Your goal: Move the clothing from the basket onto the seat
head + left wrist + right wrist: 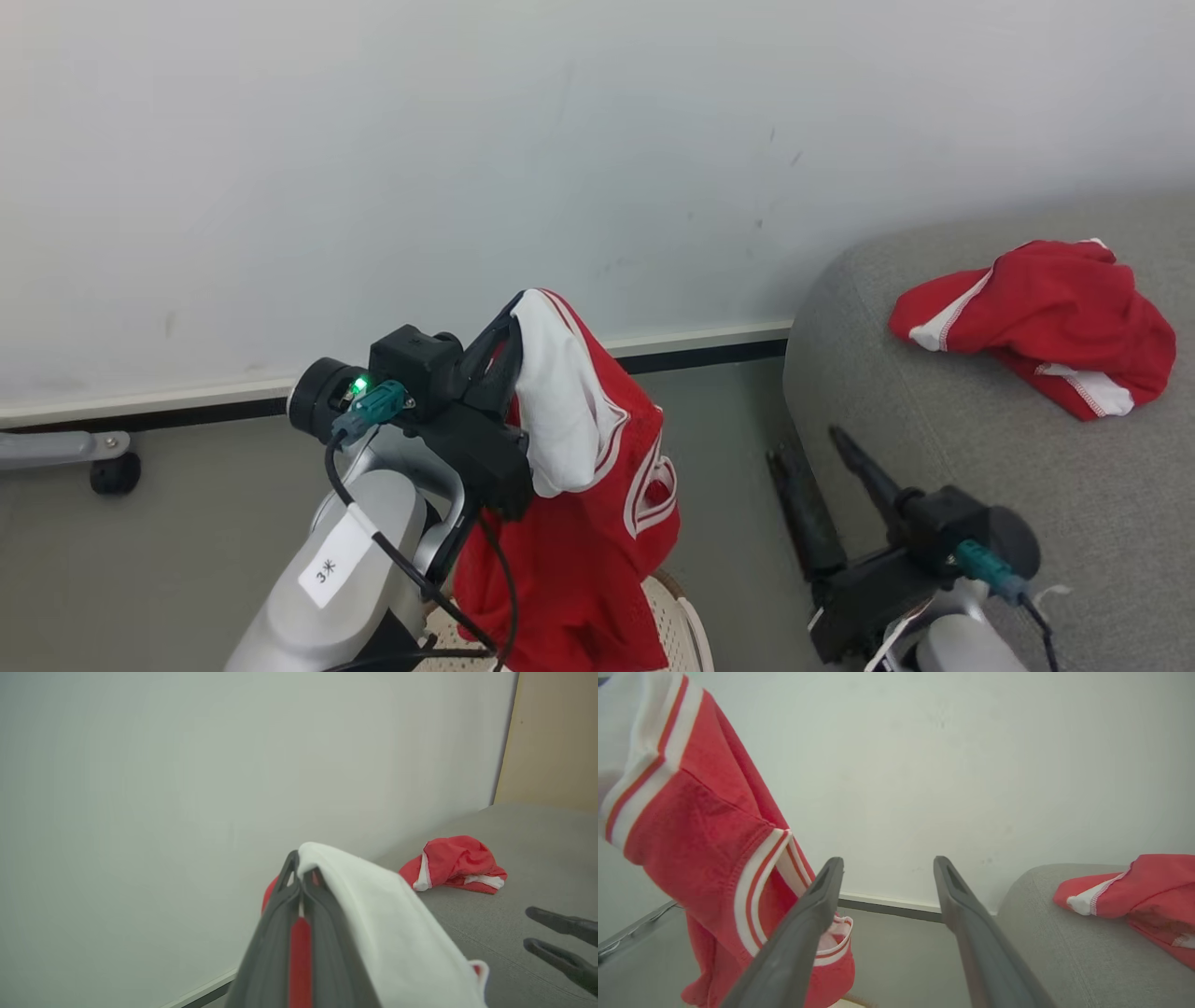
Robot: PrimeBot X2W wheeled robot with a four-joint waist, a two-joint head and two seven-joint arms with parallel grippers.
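The left gripper [301,865] is raised in front of the plain white wall [373,140], its two long dark fingers pinched shut on a soft red sports garment [579,523] with a white panel and white stripe trim. The cloth drapes over the fingertips and hangs in a loose fold above the cream-white perforated plastic laundry basket [680,611], of which just a corner shows below the hem. Whether the hem touches the basket, I cannot tell.

To the right stands the large grey woven-fabric seat [934,448] with its rounded edge. A second red garment [1046,317] with white-edged hems lies crumpled on it, well apart from both grippers.

The right gripper [888,863] hangs low at the seat's rounded edge, fingers spread wide and pointing toward the wall — nothing between them. It is just beside the hanging garment, not touching it.

On the grey floor [187,541], far left, sits a black caster wheel [115,473].
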